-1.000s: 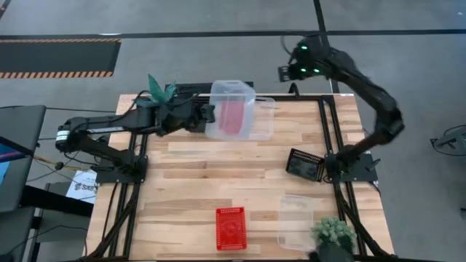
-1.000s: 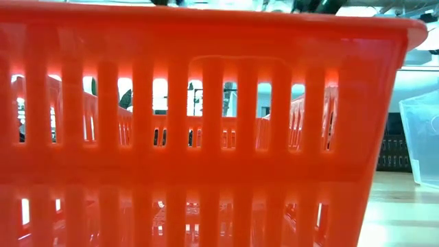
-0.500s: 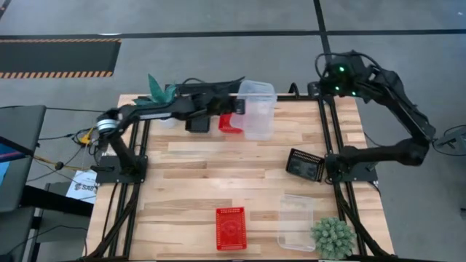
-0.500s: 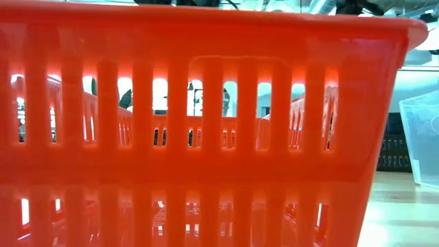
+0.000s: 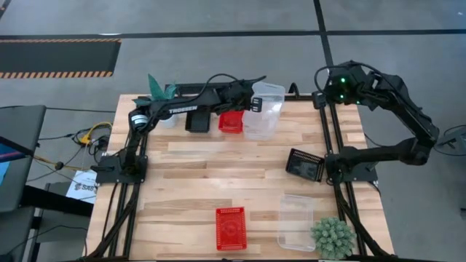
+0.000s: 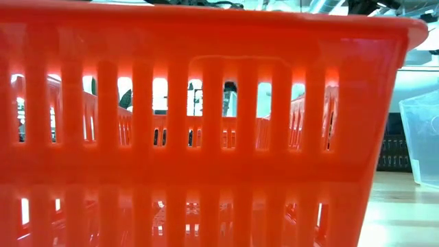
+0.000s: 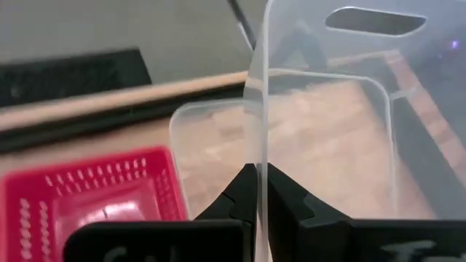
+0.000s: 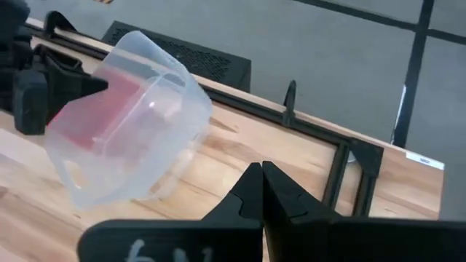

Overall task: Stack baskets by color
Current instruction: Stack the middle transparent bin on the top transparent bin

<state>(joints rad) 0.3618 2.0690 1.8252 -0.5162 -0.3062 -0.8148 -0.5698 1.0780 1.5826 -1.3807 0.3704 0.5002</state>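
Note:
My left gripper (image 5: 246, 102) reaches along the table's far edge and is shut on a clear basket (image 5: 263, 109). The basket is held tilted beside a red basket (image 5: 231, 121) and a black basket (image 5: 196, 120), which stand on the table. In the right wrist view the clear basket (image 8: 131, 116) hangs in front of the red one. My right gripper (image 5: 319, 97) is shut with nothing in it, above the far right corner and apart from the baskets. A second black basket (image 5: 304, 164), a second red basket (image 5: 230, 227) and a second clear basket (image 5: 295, 220) rest on their bases. My left gripper pinches one wall of the clear basket (image 7: 258, 145) between its two fingers, one inside the basket and one outside. The fingers come from the table's left, slanting down. The basket is tilted. I cannot tell whether its lower corner (image 8: 73, 193) touches the table.
Potted plants stand at the far left (image 5: 160, 89) and the near right corner (image 5: 333, 236). The near red basket (image 6: 206, 123) fills almost the whole low view, which shows only the clear basket (image 6: 422, 137) and black basket (image 6: 396, 145) beside it. Bare wood lies at the table's middle (image 5: 218, 171).
My left gripper has swung toward the table's right along the far edge and sunk, carrying the clear basket from in front of the red basket to just right of it. The basket has turned as it went. My right gripper has drawn back toward the far right corner, still shut.

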